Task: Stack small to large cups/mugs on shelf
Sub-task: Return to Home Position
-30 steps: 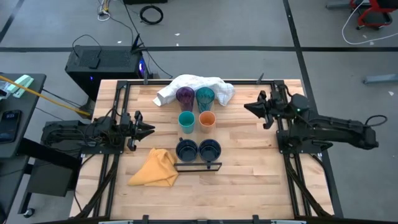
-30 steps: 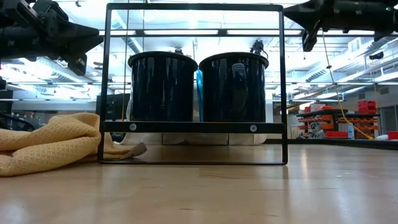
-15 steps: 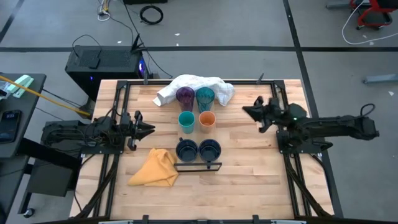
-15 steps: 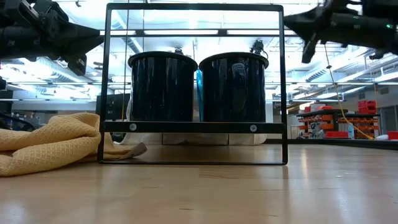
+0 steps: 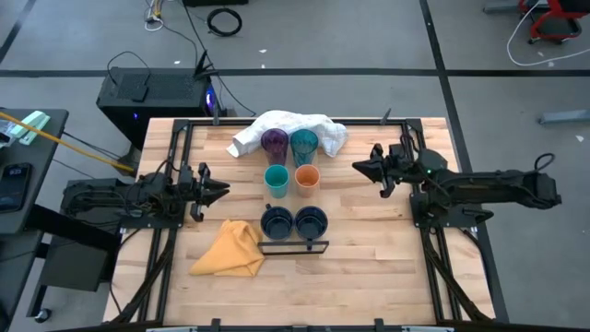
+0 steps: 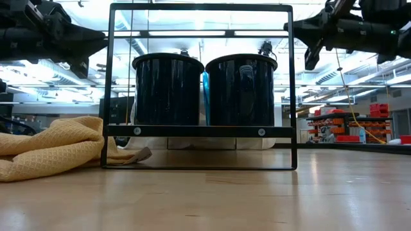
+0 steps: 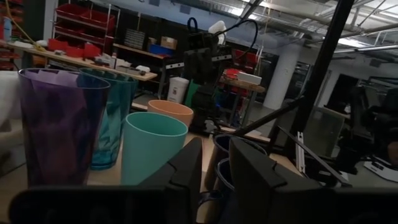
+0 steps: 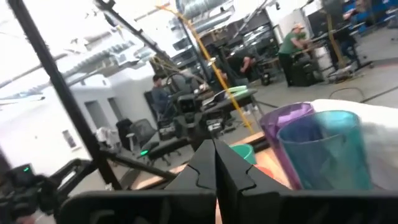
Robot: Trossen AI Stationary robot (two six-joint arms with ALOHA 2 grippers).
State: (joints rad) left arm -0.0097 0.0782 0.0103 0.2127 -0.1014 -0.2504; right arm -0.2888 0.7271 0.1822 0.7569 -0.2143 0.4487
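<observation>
From above, the cups stand in three pairs along the shelf (image 5: 295,245). The purple tumbler (image 5: 275,141) and teal tumbler (image 5: 303,142) are at the far end by a white cloth (image 5: 290,127). The teal cup (image 5: 277,179) and orange cup (image 5: 307,177) are in the middle, and a navy mug (image 5: 277,221) and a second mug (image 5: 311,221) stand by the dark rim. A yellow cloth (image 5: 230,249) lies on the desk (image 5: 369,258) beside the rim. The left gripper (image 5: 221,190) and right gripper (image 5: 359,166) hang on either side, apart from the cups.

The low view shows only the two mugs behind the rim's frame, with a teal sliver between them.

The left wrist view shows that arm's jaws: a narrow gap apart, empty.

The right wrist view shows its jaws pressed together, empty, with people (image 8: 292,40) in the room beyond.
</observation>
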